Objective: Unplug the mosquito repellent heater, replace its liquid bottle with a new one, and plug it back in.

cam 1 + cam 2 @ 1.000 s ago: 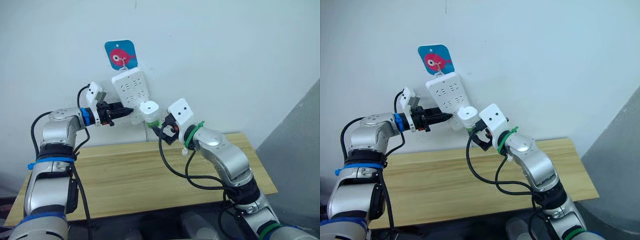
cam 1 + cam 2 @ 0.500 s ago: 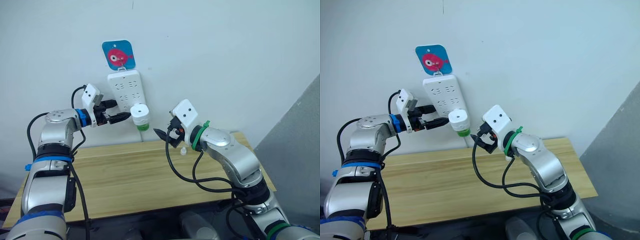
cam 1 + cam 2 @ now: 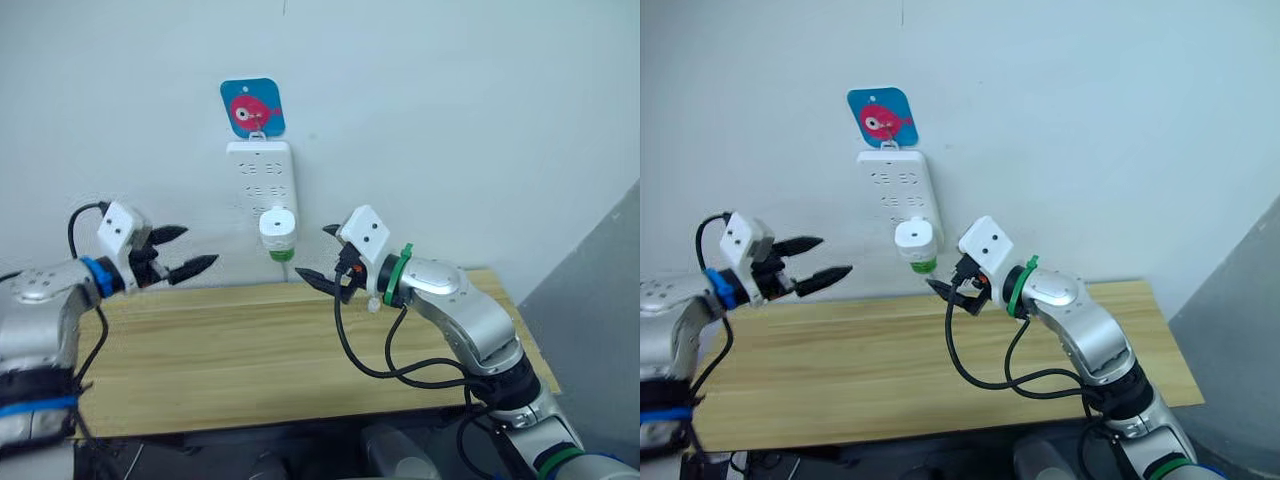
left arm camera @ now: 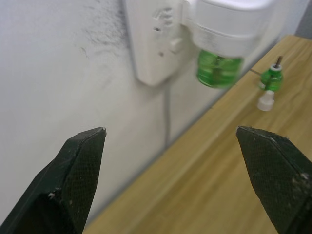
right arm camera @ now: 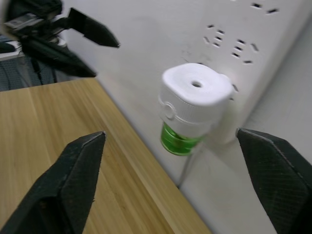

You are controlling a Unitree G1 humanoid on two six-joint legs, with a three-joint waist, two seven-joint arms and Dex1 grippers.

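The mosquito repellent heater (image 3: 277, 226), white and rounded with a vent hole on top, is plugged into the bottom of the white power strip (image 3: 260, 178) on the wall. A green liquid bottle (image 5: 178, 139) sits in its underside. My left gripper (image 3: 200, 245) hovers open to the left of the heater, well apart from it, with nothing between its fingers. On the heater's right, my right gripper (image 3: 311, 251) is open and empty, close by but not touching. Another small green bottle (image 4: 269, 80) with a white piece below it lies on the wooden table (image 3: 250, 350) near the wall.
The power strip hangs straight from a blue hook plate with a pink fish (image 3: 252, 107). Its cable (image 4: 167, 117) drops down the wall behind the table. A grey panel (image 3: 600, 300) stands at the far right. My right arm's black cables (image 3: 370, 350) loop over the table.
My right gripper let go of the heater, now left plugged in the strip. My left gripper released the strip and drew back to the left. The strip swung back to hang straight.
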